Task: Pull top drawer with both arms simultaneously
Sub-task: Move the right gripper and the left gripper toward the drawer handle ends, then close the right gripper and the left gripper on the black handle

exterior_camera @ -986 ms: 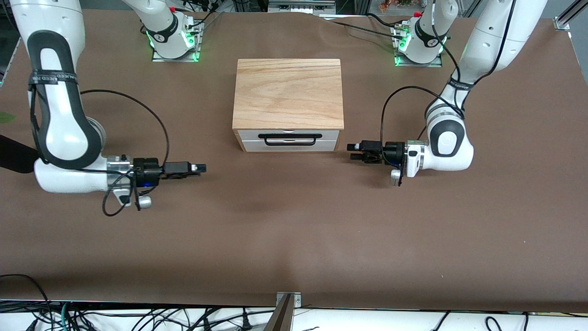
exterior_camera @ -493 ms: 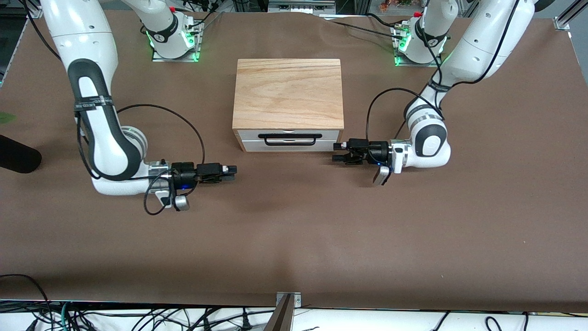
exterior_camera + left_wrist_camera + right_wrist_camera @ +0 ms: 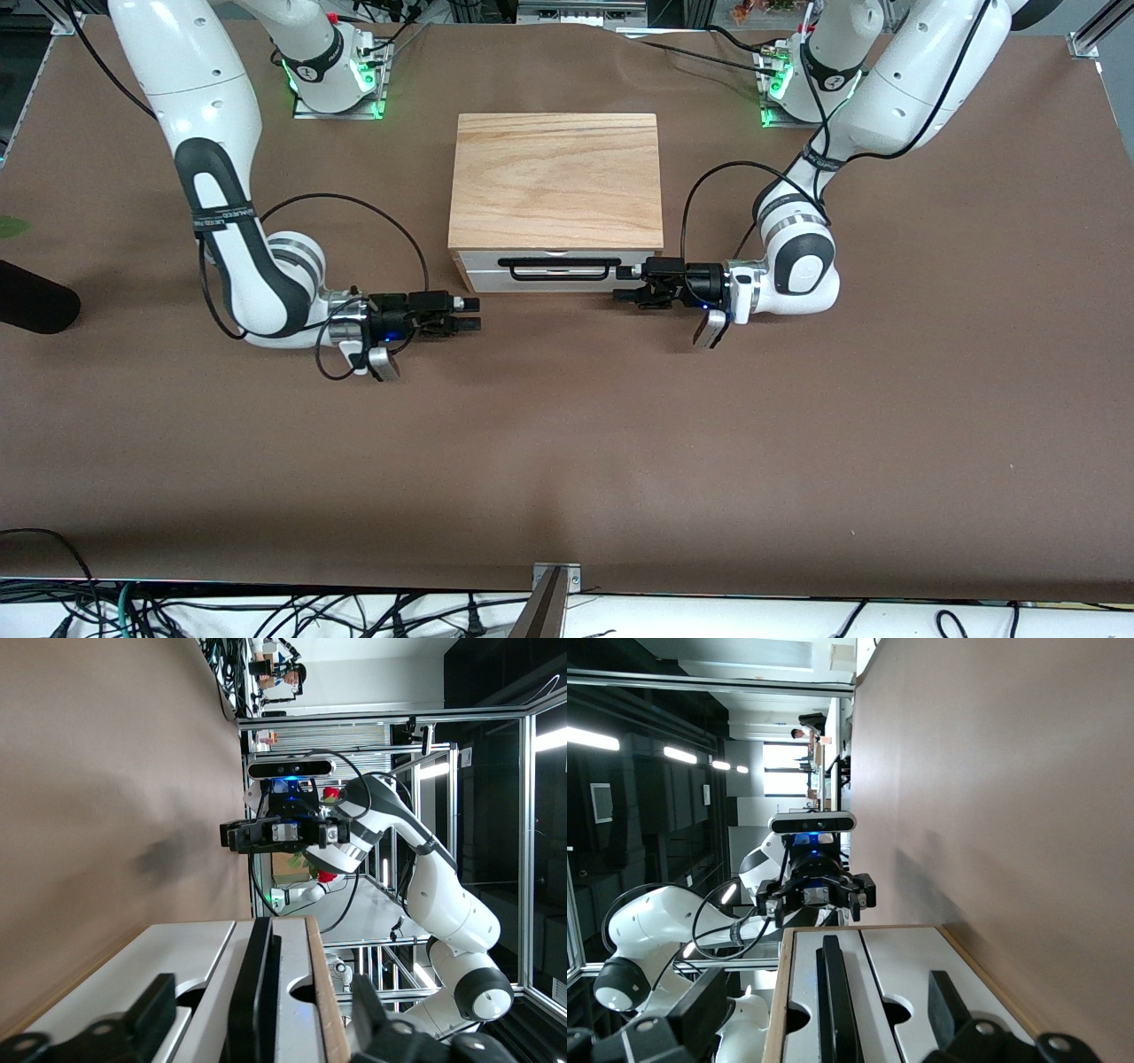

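Observation:
The top drawer (image 3: 478,260) is closed in the wooden-topped box (image 3: 556,177), and its long black handle (image 3: 558,277) runs across the white front. My left gripper (image 3: 620,283) is open, in front of the drawer at the handle's end toward the left arm's side. In the left wrist view the handle (image 3: 257,992) lies between the spread fingers (image 3: 152,1014), untouched. My right gripper (image 3: 477,315) is open, well over the table off the box's corner toward the right arm's end. In the right wrist view the handle (image 3: 835,1001) lines up between its fingers (image 3: 946,997).
A second white drawer front (image 3: 558,285) sits under the top one. The brown table (image 3: 567,461) stretches wide toward the front camera. Both arm bases (image 3: 337,80) stand at the table's edge farthest from the camera, and loose cables (image 3: 354,208) hang from each wrist.
Both arms have swung inward toward the box. The left gripper has reached the handle's end; the right gripper has come up to the box's corner. The drawer has not moved.

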You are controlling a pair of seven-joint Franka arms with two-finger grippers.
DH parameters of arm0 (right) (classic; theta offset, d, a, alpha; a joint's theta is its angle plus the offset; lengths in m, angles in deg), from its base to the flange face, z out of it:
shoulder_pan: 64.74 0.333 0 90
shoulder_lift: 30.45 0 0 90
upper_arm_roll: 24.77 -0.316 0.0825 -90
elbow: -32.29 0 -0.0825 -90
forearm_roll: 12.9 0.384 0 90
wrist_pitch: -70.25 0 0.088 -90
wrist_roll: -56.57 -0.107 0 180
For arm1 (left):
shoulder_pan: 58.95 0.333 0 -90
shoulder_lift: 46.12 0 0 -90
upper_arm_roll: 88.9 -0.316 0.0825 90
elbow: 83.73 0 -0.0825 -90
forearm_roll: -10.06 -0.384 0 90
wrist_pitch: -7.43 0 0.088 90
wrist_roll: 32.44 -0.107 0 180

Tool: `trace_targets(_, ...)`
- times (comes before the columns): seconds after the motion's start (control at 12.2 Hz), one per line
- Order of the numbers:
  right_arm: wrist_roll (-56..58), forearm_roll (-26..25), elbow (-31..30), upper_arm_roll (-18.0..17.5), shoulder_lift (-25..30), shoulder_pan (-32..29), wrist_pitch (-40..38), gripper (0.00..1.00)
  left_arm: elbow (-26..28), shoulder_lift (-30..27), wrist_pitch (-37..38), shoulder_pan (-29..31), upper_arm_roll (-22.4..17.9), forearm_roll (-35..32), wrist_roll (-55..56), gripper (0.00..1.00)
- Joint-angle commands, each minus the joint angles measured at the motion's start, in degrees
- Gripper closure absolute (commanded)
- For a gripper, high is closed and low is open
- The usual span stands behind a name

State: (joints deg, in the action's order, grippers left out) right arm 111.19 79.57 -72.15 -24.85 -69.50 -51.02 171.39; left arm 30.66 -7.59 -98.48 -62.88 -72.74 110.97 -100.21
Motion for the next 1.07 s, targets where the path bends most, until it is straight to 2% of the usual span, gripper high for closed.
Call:
trace_targets(0.0,3.03,2.63,-2.35,-0.45,1.17,1.12,0.11,0.0,2.06,0.23,-0.43,-0.55,2.11,5.5,-2.45,0.24)
trace_targets(0.16,4.86,4.46,-3.92,-1.94,1.34,1.13,0.2,0.0,2.15,0.14,-4.1,-0.99,3.87,6.23,-2.89,0.24)
trace_targets(0.33,9.08,7.89,-5.85,-3.79,1.34,1.13,0.2,0.0,2.76,0.14,-5.09,-0.99,4.41,6.31,-3.24,0.24)
trace_targets(0.41,9.53,8.08,-6.47,-4.49,1.34,1.13,0.11,0.0,3.81,-0.03,-5.0,-0.99,4.41,6.31,-3.33,0.27)
trace_targets(0.57,10.67,8.43,-7.44,-4.84,1.52,1.13,0.11,0.01,4.96,-0.39,-5.0,-0.9,4.49,6.31,-4.55,0.45)
trace_targets(0.74,11.82,8.61,-7.97,-5.2,1.52,1.13,0.11,0.16,5.4,-0.39,-4.91,-0.9,4.58,6.31,-5.7,0.54)
trace_targets(0.82,11.82,8.69,-7.97,-5.2,1.52,1.13,0.19,0.19,5.41,-0.47,-4.91,-0.81,4.58,6.31,-5.79,0.57)
trace_targets(0.9,11.82,8.87,-7.97,-5.37,1.52,1.13,0.2,0.19,5.41,-0.56,-4.74,-0.81,4.93,6.31,-5.88,0.69)
trace_targets(0.99,12.26,8.87,-8.06,-5.46,1.52,1.13,0.2,0.19,5.41,-0.82,-4.74,-0.81,5.28,6.31,-5.97,0.71)
